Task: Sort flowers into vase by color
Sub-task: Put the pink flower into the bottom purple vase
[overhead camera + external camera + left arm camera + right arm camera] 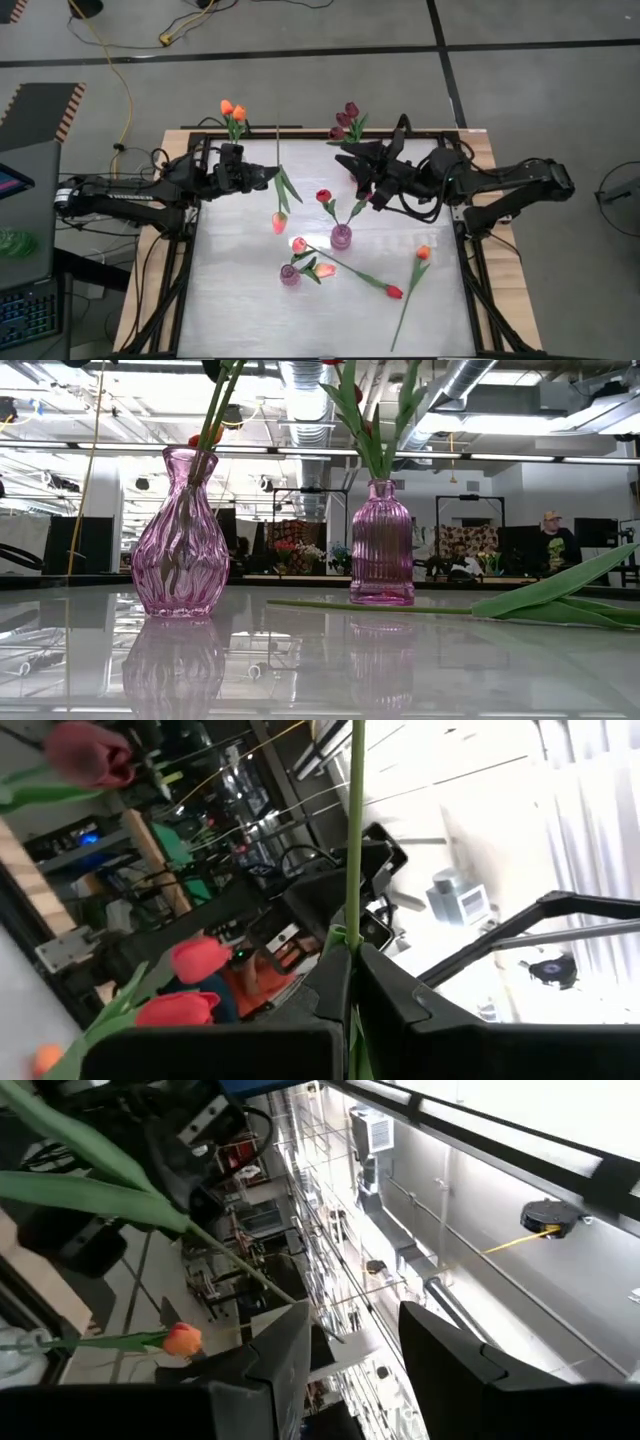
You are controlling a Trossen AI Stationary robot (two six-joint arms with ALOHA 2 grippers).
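My left gripper (272, 178) hangs over the table's far left, shut on a tulip (279, 222) with a pink-red head and a long green stem (355, 820). My right gripper (345, 158) stands open to the right of it, over the far middle, its fingers (280, 1355) with nothing between them. Two pink glass vases stand on the table: a ribbed one (341, 236) (381, 545) with a red tulip (323, 196), and a bulged one (290, 275) (180, 540) with leaves in it. Loose tulips (394, 292) (423, 252) (325, 270) lie on the tabletop beside them. My left gripper pinches the tulip's stem about midway along (351, 942), just by the leaves (288, 186), between its two fingers (392, 995). The fingers come from the table's left and lie across the stem. The tulip is lifted clear, its head toward the near edge and its bare end (277, 130) toward the far edge.
Orange tulips (232, 110) and dark maroon tulips (346, 120) stand at the table's far edge. A stem (400, 607) and leaf (560, 592) lie across the low view's right. A monitor and keyboard (25, 300) sit left of the table. A person (552, 540) sits in the room behind.
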